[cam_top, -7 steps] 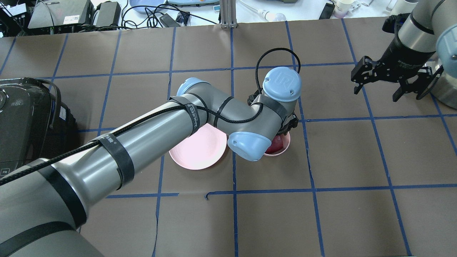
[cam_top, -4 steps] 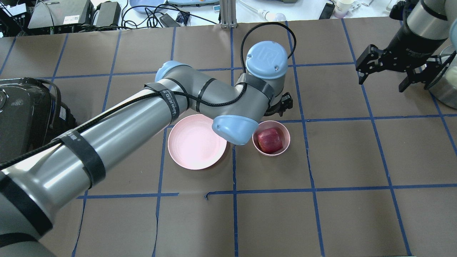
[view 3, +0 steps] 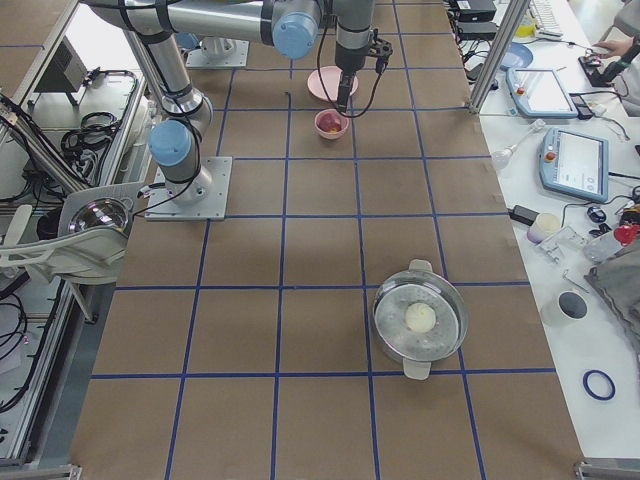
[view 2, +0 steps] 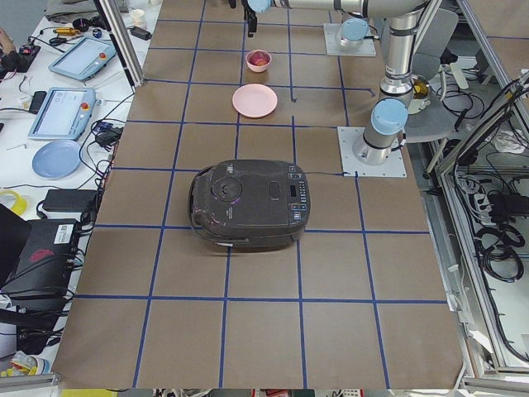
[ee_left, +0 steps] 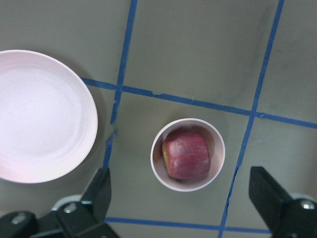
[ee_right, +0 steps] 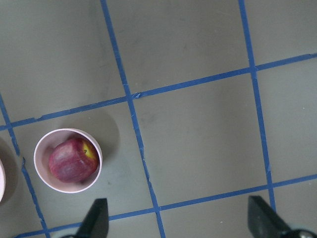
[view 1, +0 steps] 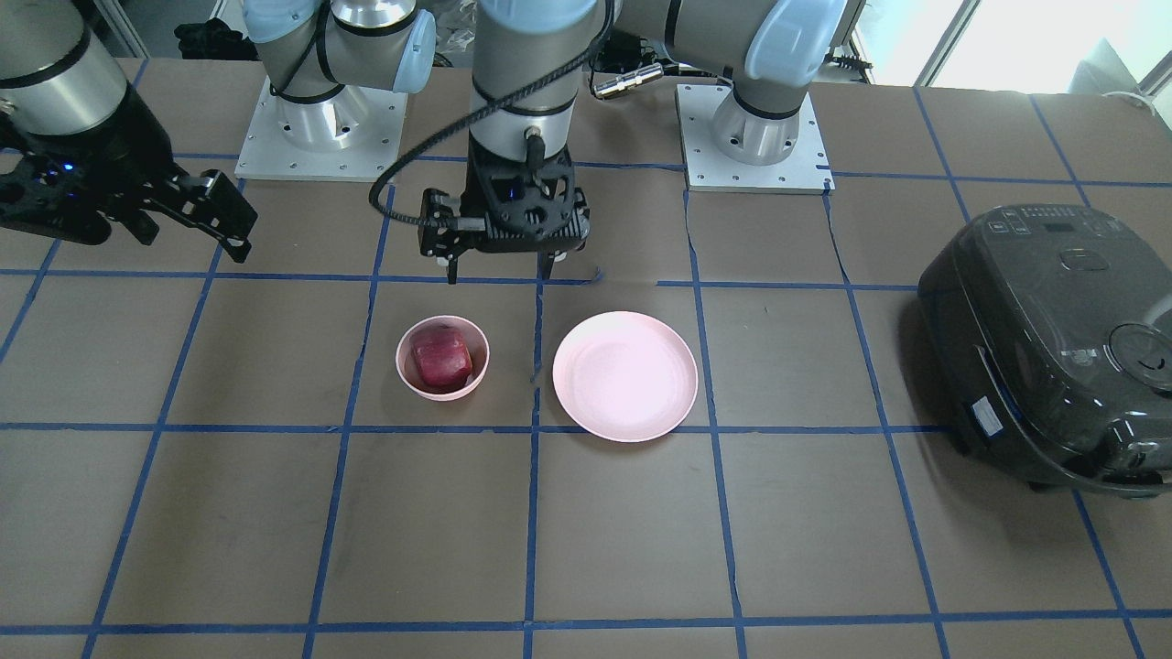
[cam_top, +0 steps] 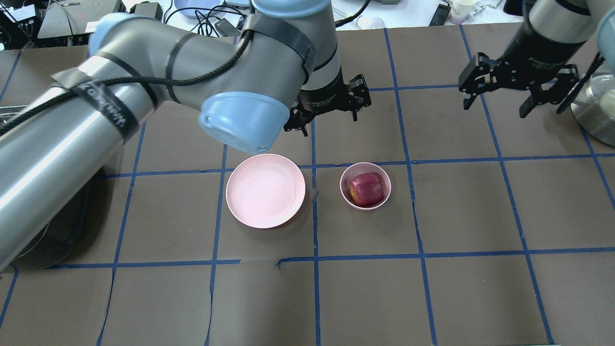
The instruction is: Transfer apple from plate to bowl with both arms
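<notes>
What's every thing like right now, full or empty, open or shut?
apple: sitting in the bowl
bowl: upright, holding the apple
plate: empty
left hand: open, holding nothing
right hand: open, holding nothing
rice cooker: lid shut
steel pot: uncovered, white ball inside

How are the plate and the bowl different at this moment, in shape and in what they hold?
The plate is wide and shallow; the bowl is narrower and deeper. The plate is empty, while the bowl holds the apple. Seen from overhead, the plate lies to the left of the bowl, with a gap between them. Both are round, plain, pale pink and upright.
</notes>
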Available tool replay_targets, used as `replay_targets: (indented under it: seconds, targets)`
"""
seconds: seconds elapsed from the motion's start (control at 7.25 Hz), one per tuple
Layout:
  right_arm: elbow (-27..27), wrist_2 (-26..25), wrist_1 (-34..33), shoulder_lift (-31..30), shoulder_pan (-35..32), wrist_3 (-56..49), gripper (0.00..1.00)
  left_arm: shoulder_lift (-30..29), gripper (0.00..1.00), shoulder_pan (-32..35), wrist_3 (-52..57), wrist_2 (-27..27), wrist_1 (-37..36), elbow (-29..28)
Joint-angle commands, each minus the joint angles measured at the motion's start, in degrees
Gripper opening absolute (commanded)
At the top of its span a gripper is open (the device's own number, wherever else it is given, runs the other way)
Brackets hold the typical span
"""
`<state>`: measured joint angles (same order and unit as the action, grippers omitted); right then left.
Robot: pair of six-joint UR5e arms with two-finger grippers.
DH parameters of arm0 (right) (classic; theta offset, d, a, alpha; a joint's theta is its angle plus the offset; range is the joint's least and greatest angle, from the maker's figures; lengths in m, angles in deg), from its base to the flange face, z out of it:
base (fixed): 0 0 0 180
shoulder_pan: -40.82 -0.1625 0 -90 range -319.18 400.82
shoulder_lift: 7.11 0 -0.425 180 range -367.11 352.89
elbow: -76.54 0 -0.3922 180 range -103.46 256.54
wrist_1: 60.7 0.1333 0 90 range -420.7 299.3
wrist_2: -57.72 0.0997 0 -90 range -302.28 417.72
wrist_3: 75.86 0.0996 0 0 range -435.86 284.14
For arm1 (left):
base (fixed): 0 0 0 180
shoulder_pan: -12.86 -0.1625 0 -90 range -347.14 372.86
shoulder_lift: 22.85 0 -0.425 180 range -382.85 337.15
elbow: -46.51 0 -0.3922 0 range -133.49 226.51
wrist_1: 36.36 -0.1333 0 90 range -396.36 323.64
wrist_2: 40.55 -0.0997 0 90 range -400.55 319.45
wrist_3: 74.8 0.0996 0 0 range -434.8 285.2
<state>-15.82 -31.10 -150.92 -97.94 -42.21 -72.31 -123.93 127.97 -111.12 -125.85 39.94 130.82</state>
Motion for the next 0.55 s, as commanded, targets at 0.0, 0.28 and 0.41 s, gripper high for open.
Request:
replay_targets:
  seconds: [0.0, 0.28, 0.41]
  targets:
    - [0.5, 0.0, 0.2, -0.5, -3.3, 0.1, 1.0, 7.6, 1.0, -0.7, 3.0, -0.2, 10.0, -0.4]
    - [0.4, 0.0, 0.4, -0.7, -3.5, 0.1, 1.0, 9.9, 1.0, -2.3, 10.1, -3.2, 10.5, 1.8]
    - [0.5, 0.1, 0.3, -0.7, -3.5, 0.1, 1.0, 11.0, 1.0, -4.7, 12.7, -6.5, 12.5, 1.9]
